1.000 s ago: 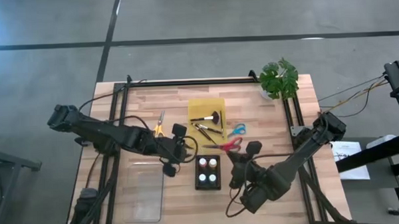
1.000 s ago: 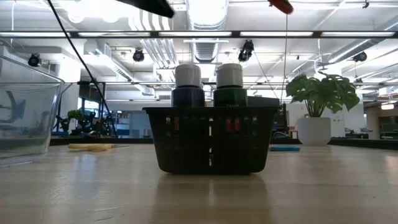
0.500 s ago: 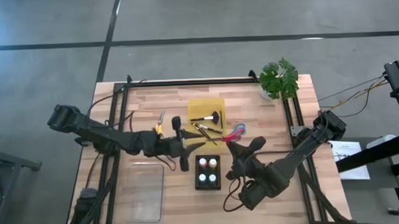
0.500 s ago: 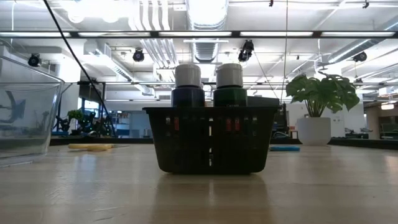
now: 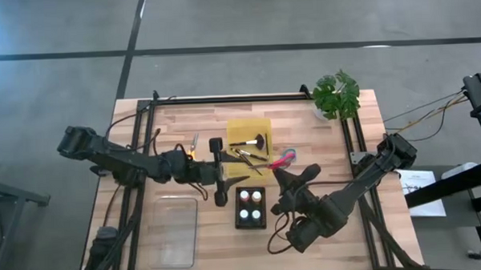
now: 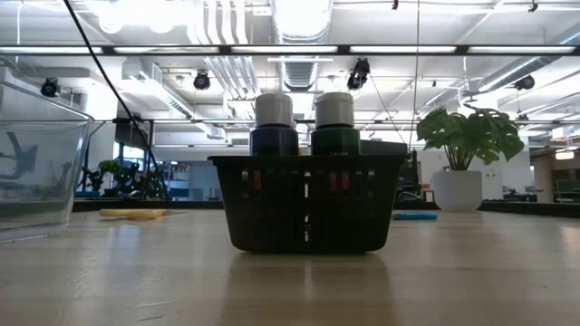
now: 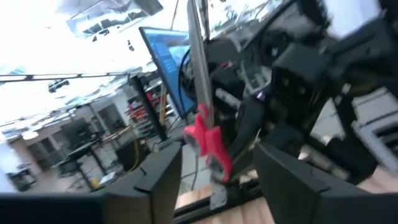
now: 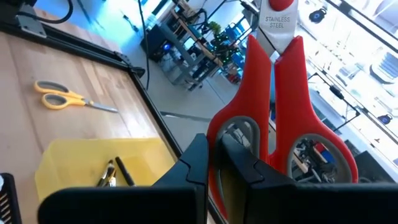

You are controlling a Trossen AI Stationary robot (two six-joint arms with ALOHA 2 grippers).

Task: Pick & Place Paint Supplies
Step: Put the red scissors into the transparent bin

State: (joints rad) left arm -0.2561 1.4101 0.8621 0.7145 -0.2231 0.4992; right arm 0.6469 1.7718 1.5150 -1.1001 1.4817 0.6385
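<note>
1. My right pincer [image 8: 214, 163] is clamped on the red scissors [image 8: 281, 118], raised mid-worktop.
2. My left pincer [image 5: 218, 169], fingers apart, hovers beside the yellow tray [image 5: 242, 128] holding brushes [image 5: 249, 157].
3. Bottles [image 6: 304, 124] sit in the basket [image 6: 306, 201]; I should carry the scissors steady, clear of it.

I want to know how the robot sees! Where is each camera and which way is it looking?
High view: above the table, looking straight down on both arms, the black basket.
Low view: at tabletop height, facing that basket; no arm shows.
Left wrist view: past its dark fingers toward the red scissors.
Right wrist view: right gripper holds those scissors, over the yellow tray.
</note>
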